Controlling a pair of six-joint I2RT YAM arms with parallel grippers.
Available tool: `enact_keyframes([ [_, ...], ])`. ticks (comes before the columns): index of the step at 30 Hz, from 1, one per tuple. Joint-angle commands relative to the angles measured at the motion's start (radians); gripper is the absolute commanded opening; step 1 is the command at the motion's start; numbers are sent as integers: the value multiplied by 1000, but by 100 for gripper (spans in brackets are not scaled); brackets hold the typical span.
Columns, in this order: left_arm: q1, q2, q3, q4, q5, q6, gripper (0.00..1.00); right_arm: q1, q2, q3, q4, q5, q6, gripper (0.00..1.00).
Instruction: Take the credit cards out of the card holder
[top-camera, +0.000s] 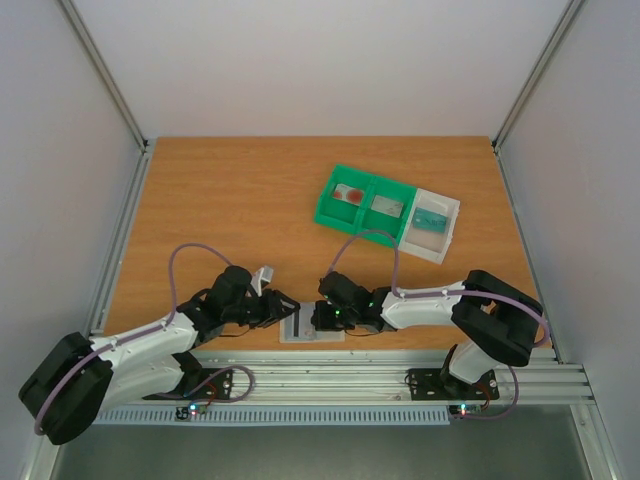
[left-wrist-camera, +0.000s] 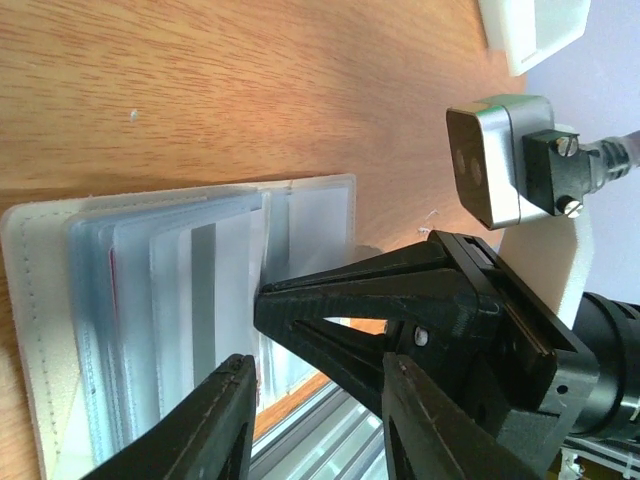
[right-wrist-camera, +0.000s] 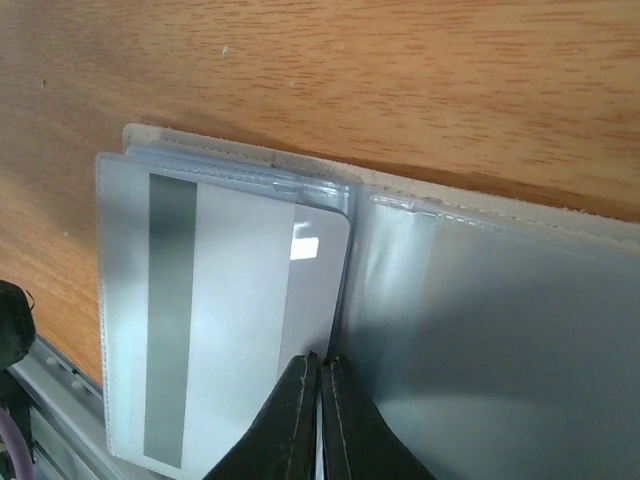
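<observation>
The card holder lies open and flat at the table's near edge, with a beige rim and clear grey-blue sleeves. A pale credit card with a dark stripe sits in the left sleeve and also shows in the left wrist view. A thin reddish edge shows among the sleeves. My right gripper is shut, its tips resting on the pale card's edge by the fold. My left gripper is open and empty just over the holder's left side.
A green two-compartment tray and a white tray stand at the back right. An aluminium rail runs just beyond the holder's near side. The right arm's wrist camera is close to my left fingers.
</observation>
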Motion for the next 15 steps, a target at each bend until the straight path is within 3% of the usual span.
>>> enact_keyframes([
  [1,-5,2,-12,53,15,-10,38,8,27,-26,26,15,15,6],
  [12,-4,-7,15,-54,-34,43,54,8,47,-43,34,22,25,4],
  [15,-5,-7,25,-84,-45,59,54,8,46,-47,37,21,28,4],
])
